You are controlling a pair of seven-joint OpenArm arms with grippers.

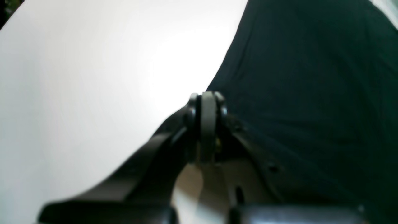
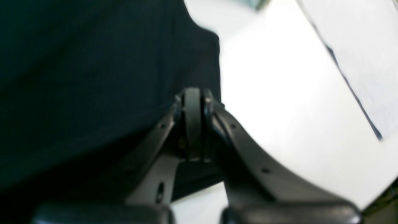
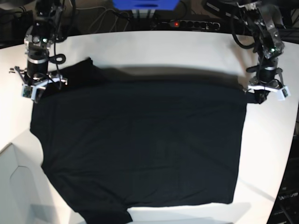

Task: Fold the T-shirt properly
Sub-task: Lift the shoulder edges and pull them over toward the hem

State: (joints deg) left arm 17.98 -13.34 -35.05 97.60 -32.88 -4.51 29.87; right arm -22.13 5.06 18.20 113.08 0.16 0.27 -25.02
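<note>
Up close, the left claw (image 1: 207,102) has its jaws pressed together at the edge of the T-shirt (image 1: 311,93), and it looks pinched on the black cloth there, though the blur makes the nip itself hard to see. The right claw (image 2: 193,99) is likewise drawn tight, its tips sitting at the border of the dark fabric above the pale surface; it too appears clamped on the cloth edge.

From the base view, the left claw (image 3: 262,92) stands at the far corner of the shirt on that view's right side, and the right claw (image 3: 36,88) at the far corner on the view's left, beside a bunched sleeve. Between them the T-shirt (image 3: 140,144) is spread out with its far edge held stretched in the air, plain black side up, covering most of the white bench (image 3: 163,46). Its near edge reaches almost to the front of the bench, with a sleeve poking out at the lower left. Cables and a power strip (image 3: 191,23) lie beyond the far edge of the bench.
</note>
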